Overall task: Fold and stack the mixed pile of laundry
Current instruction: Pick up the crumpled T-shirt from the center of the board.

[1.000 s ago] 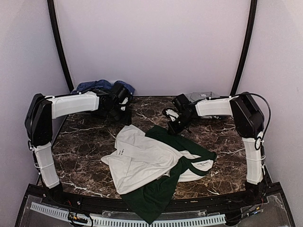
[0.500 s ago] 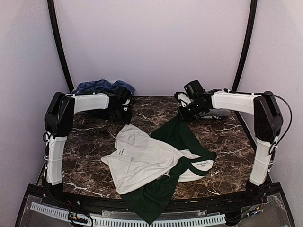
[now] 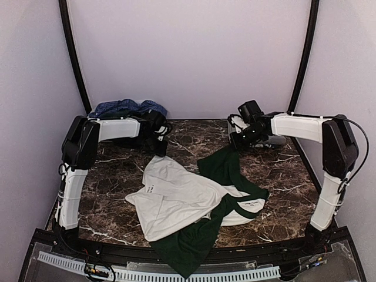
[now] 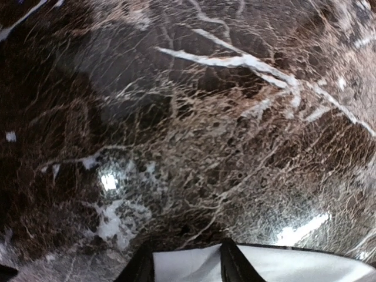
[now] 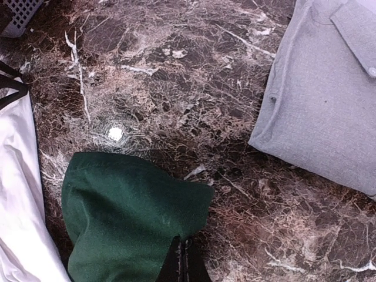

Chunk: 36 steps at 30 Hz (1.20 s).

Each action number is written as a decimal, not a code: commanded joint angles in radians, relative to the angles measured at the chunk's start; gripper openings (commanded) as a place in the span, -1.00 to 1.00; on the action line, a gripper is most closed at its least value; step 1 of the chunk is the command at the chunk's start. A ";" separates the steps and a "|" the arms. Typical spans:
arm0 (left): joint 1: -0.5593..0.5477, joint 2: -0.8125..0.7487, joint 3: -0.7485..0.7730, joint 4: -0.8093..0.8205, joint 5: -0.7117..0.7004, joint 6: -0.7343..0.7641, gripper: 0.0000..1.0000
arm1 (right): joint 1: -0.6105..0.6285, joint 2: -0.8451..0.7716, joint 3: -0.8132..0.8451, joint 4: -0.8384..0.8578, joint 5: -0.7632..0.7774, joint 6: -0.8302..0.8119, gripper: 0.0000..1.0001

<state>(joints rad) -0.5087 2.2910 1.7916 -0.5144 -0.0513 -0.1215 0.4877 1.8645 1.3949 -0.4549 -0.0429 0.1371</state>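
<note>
one green sleeve (image 5: 129, 205) pinched in right claw (image 5: 183, 259) beside grey shirt (image 5: 329, 100); left claw (image 4: 185, 255) half-open, empty.

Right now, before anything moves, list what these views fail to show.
- Left gripper: the left wrist view's bottom edge cuts off its fingers, so whether they hold the white fabric between them is unclear.
- White tee lettering: top view, too small to read.
- Blue checked shirt: top view, the left arm covers its near part.
- Grey shirt: right wrist view, cut by the right edge.
</note>
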 commanded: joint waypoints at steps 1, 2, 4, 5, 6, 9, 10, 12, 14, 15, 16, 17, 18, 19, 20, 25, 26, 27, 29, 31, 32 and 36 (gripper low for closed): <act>-0.004 0.024 0.014 -0.076 0.000 0.013 -0.50 | -0.016 -0.073 -0.020 0.028 0.034 0.018 -1.00; -0.004 0.019 0.008 -0.084 -0.005 0.008 -0.58 | -0.018 -0.079 -0.022 0.029 0.036 0.019 -1.00; -0.004 -0.019 -0.028 -0.084 -0.024 0.005 -0.82 | -0.022 -0.094 -0.026 0.031 0.039 0.022 -1.00; -0.004 -0.055 -0.045 -0.072 -0.043 0.006 -0.95 | -0.025 -0.105 -0.028 0.031 0.039 0.023 -1.00; -0.003 -0.079 -0.081 -0.066 -0.056 0.000 -0.98 | -0.029 -0.116 -0.030 0.029 0.059 0.024 -1.00; 0.003 -0.208 -0.158 -0.036 -0.114 -0.018 -1.00 | -0.043 -0.162 -0.042 0.028 0.086 0.026 -1.00; 0.008 -0.236 -0.200 -0.028 -0.122 -0.024 -1.00 | -0.050 -0.180 -0.049 0.028 0.096 0.026 -1.00; 0.016 -0.329 -0.263 0.004 -0.138 -0.043 -1.00 | -0.064 -0.220 -0.065 0.028 0.110 0.028 -1.00; 0.024 -0.454 -0.325 0.046 -0.137 -0.058 -1.00 | -0.076 -0.267 -0.077 0.029 0.124 0.031 -1.00; 0.026 -0.480 -0.340 0.070 -0.135 -0.059 -1.00 | -0.081 -0.291 -0.081 0.029 0.131 0.032 -1.00; 0.027 -0.532 -0.365 0.077 -0.132 -0.058 -1.00 | -0.086 -0.314 -0.082 0.027 0.139 0.032 -1.00; 0.027 -0.556 -0.374 0.087 -0.132 -0.058 -1.00 | -0.091 -0.338 -0.079 0.025 0.148 0.031 -1.00; 0.027 -0.599 -0.385 0.088 -0.138 -0.059 -1.00 | -0.095 -0.361 -0.078 0.024 0.152 0.029 -1.00; 0.027 -0.621 -0.392 0.089 -0.139 -0.059 -1.00 | -0.100 -0.385 -0.074 0.025 0.156 0.029 -1.00; 0.027 -0.665 -0.395 0.089 -0.143 -0.058 -1.00 | -0.104 -0.408 -0.070 0.023 0.158 0.028 -1.00; 0.027 -0.825 -0.421 0.125 -0.116 -0.025 -1.00 | -0.113 -0.506 -0.014 0.008 0.176 0.012 -1.00; 0.027 -0.870 -0.423 0.135 -0.113 -0.020 -1.00 | -0.115 -0.521 0.003 -0.001 0.183 0.009 -1.00; 0.027 -0.892 -0.420 0.137 -0.111 -0.011 -1.00 | -0.116 -0.538 0.020 -0.010 0.189 0.004 -1.00; 0.027 -0.944 -0.407 0.133 -0.108 0.002 -1.00 | -0.119 -0.576 0.058 -0.023 0.193 -0.001 -1.00; 0.027 -0.987 -0.388 0.127 -0.108 0.014 -1.00 | -0.122 -0.615 0.089 -0.028 0.191 -0.004 -1.00; 0.027 -1.012 -0.381 0.121 -0.105 0.017 -1.00 | -0.121 -0.633 0.106 -0.032 0.187 -0.006 -1.00; 0.027 -1.090 -0.346 0.138 -0.058 0.041 -1.00 | -0.121 -0.683 0.189 -0.061 0.157 -0.015 -1.00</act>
<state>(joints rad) -0.4862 1.2823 1.3972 -0.4126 -0.1574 -0.1184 0.3737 1.2449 1.4902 -0.5266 0.1234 0.1394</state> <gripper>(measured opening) 0.010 0.003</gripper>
